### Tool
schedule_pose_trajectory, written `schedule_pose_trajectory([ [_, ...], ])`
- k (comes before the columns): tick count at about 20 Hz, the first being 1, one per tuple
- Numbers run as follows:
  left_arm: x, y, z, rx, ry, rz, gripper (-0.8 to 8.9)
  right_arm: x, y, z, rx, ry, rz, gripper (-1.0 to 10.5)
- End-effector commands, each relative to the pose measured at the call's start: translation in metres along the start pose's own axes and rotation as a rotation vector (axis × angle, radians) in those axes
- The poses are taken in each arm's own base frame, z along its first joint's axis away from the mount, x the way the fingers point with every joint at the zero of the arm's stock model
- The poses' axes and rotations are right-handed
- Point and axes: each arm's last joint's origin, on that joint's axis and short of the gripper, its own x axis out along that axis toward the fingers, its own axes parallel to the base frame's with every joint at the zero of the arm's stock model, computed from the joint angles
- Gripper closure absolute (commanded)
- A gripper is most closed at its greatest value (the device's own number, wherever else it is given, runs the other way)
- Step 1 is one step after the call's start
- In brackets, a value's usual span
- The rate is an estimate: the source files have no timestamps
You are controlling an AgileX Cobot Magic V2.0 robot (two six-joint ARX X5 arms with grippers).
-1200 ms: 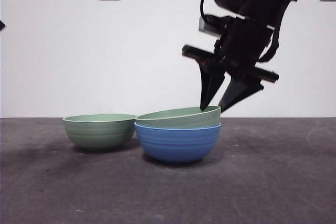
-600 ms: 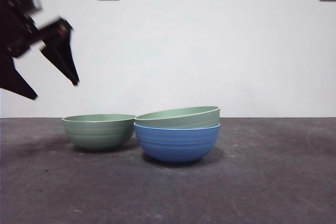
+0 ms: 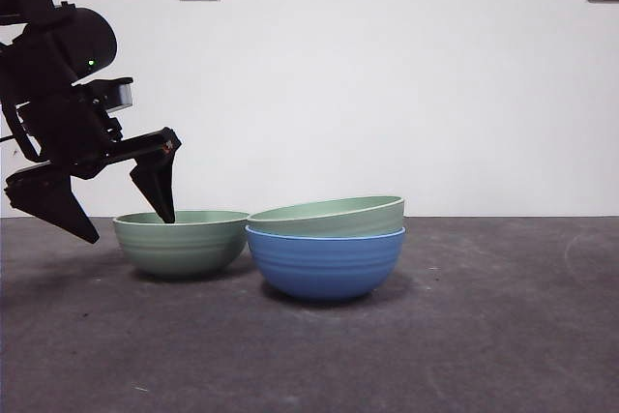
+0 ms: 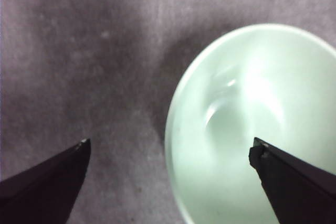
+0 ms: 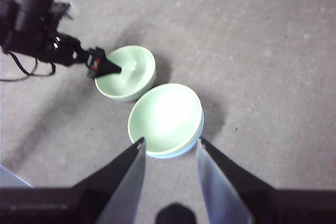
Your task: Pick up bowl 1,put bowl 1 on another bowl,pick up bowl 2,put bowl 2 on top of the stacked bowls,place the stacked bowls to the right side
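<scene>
Dark grey surface (image 3: 484, 336) against a white wall. Left end effector (image 3: 121, 210) spread wide, straddling the 9 o'clock rim of the lone pale green bowl (image 3: 182, 241), one jaw inside, apparently set for a rim grasp. Blue bowl (image 3: 325, 261) touches it at 3 o'clock, carrying a tilted green bowl (image 3: 329, 216). Right end effector (image 5: 168, 148) waits above, jaws apart, empty.

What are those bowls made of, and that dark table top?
The blue bowl and both pale green bowls look like matte moulded plastic or a plant-fibre mix: even colour, faint ribs, only a soft sheen inside; ceramic can't be ruled out. The table looks covered in dark grey felt-like cloth, dull and mottled.
</scene>
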Motion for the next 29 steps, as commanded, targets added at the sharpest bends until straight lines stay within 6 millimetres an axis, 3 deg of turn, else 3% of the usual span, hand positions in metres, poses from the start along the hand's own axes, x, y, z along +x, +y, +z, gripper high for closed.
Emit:
schedule_pose_trajectory([
  [1, 0.002, -0.001, -0.001, -0.011, 0.003, -0.007, 5.87, 0.002, 0.0, 0.0, -0.004, 0.006, -0.002, 7.8],
  [4, 0.002, -0.001, -0.001, -0.011, 0.008, -0.008, 7.32, 0.003, 0.0, 0.0, -0.004, 0.01, -0.003, 7.8],
  [8, 0.002, -0.002, -0.001, -0.014, 0.015, -0.031, 7.6, 0.003, 0.0, -0.002, -0.003, 0.023, -0.005, 7.8],
  [10, 0.002, -0.002, -0.001, -0.019, 0.013, -0.03, 8.26, 0.003, -0.001, -0.003, -0.001, 0.04, -0.007, 7.8],
  [15, -0.001, -0.003, 0.002, -0.025, -0.017, -0.033, 8.21, 0.003, -0.001, -0.007, 0.003, 0.077, -0.013, 7.8],
  [20, -0.025, -0.013, 0.01, -0.005, -0.056, -0.113, 8.21, 0.003, -0.002, -0.009, 0.005, 0.101, -0.018, 7.8],
  [24, -0.054, -0.043, 0.022, 0.081, -0.039, -0.178, 8.21, 0.003, -0.002, -0.009, 0.005, 0.101, -0.018, 7.8],
  [29, -0.067, -0.108, 0.023, 0.263, -0.022, -0.25, 8.21, 0.003, -0.002, -0.009, 0.006, 0.102, -0.018, 7.8],
])
